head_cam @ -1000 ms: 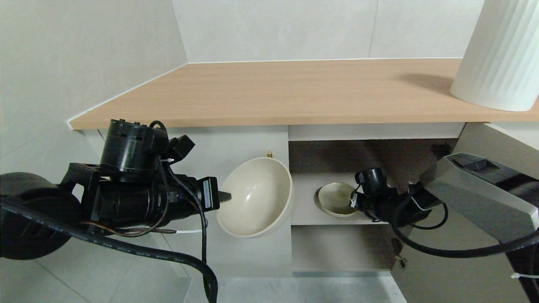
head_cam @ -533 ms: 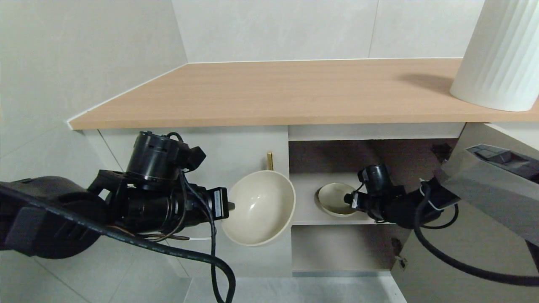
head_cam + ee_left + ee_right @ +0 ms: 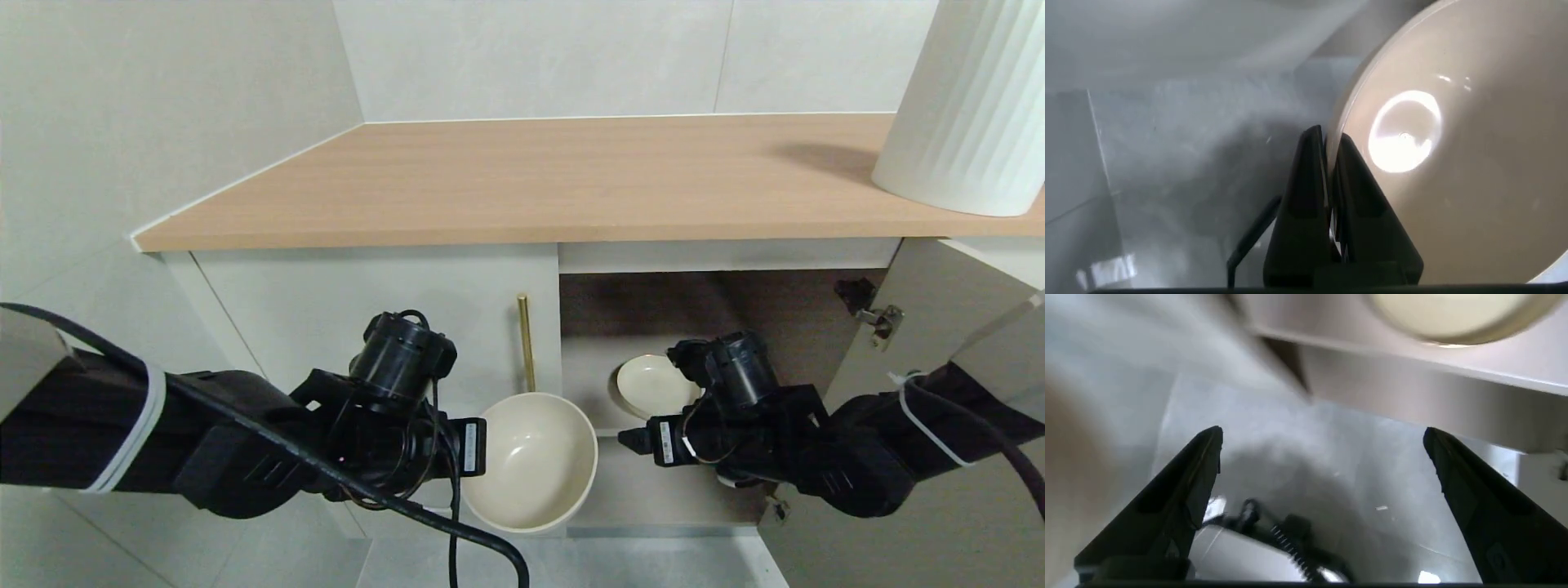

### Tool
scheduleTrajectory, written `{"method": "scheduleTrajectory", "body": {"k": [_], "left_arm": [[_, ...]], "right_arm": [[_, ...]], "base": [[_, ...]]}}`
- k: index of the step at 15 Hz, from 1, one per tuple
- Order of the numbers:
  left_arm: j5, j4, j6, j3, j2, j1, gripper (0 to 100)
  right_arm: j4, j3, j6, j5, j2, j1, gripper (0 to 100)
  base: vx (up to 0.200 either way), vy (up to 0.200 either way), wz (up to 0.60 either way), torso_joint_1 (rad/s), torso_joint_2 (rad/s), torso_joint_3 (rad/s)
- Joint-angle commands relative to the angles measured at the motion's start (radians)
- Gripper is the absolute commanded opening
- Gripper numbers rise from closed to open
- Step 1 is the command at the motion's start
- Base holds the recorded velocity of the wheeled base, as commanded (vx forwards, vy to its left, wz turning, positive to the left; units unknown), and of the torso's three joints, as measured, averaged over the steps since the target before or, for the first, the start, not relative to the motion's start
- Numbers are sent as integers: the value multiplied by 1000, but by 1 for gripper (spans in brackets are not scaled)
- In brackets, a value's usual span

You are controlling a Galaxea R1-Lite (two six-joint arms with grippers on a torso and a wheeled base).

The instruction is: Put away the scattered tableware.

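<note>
A cream bowl (image 3: 535,461) hangs low in front of the cabinet, before the shut left door. My left gripper (image 3: 482,445) is shut on its rim. In the left wrist view the two fingers (image 3: 1308,175) pinch the edge of the bowl (image 3: 1437,147). A small cream plate (image 3: 653,385) lies on the shelf (image 3: 588,392) inside the open right half of the cabinet. My right gripper (image 3: 633,441) is just above and in front of that shelf, open and holding nothing. The right wrist view has its fingers (image 3: 1204,482) spread wide, with the plate (image 3: 1445,314) beyond them.
The left cabinet door has a gold handle (image 3: 525,343). The right door (image 3: 939,327) stands open at the right. A wooden counter (image 3: 531,180) runs above, with a tall white ribbed vase (image 3: 971,106) at its right end. Grey floor (image 3: 571,563) lies below.
The left arm has dropped lower and the right arm has risen. The left gripper carried the bowl down and to the right. The right gripper drew away from the plate, which stays on the shelf.
</note>
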State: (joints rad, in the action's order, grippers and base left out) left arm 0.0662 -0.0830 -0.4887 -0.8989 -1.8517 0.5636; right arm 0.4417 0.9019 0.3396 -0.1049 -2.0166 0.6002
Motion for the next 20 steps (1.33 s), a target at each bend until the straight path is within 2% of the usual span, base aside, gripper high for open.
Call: {"method": "scheduleTrajectory", "body": {"k": [1, 3, 8, 11, 19, 20], "left_arm": [[3, 3, -2, 5, -58, 18, 0], [4, 8, -2, 3, -75, 22, 0], [103, 14, -1, -8, -141, 48, 0], [104, 9, -1, -8, -129, 64, 0], [104, 11, -1, -5, -98, 81, 0], [104, 11, -1, -5, -100, 81, 0]], "right_arm": [[-1, -28, -1, 4, 59, 47, 100], [-1, -34, -1, 4, 67, 56, 100], [0, -60, 1, 28, 62, 131, 100], [0, -64, 3, 28, 42, 161, 100], [17, -49, 4, 16, -16, 156, 100], [17, -49, 4, 16, -16, 156, 0]], "base": [[0, 0, 0, 0, 0, 0], [0, 0, 0, 0, 0, 0], [0, 0, 0, 0, 0, 0], [0, 0, 0, 0, 0, 0], [0, 0, 0, 0, 0, 0], [0, 0, 0, 0, 0, 0]]}}
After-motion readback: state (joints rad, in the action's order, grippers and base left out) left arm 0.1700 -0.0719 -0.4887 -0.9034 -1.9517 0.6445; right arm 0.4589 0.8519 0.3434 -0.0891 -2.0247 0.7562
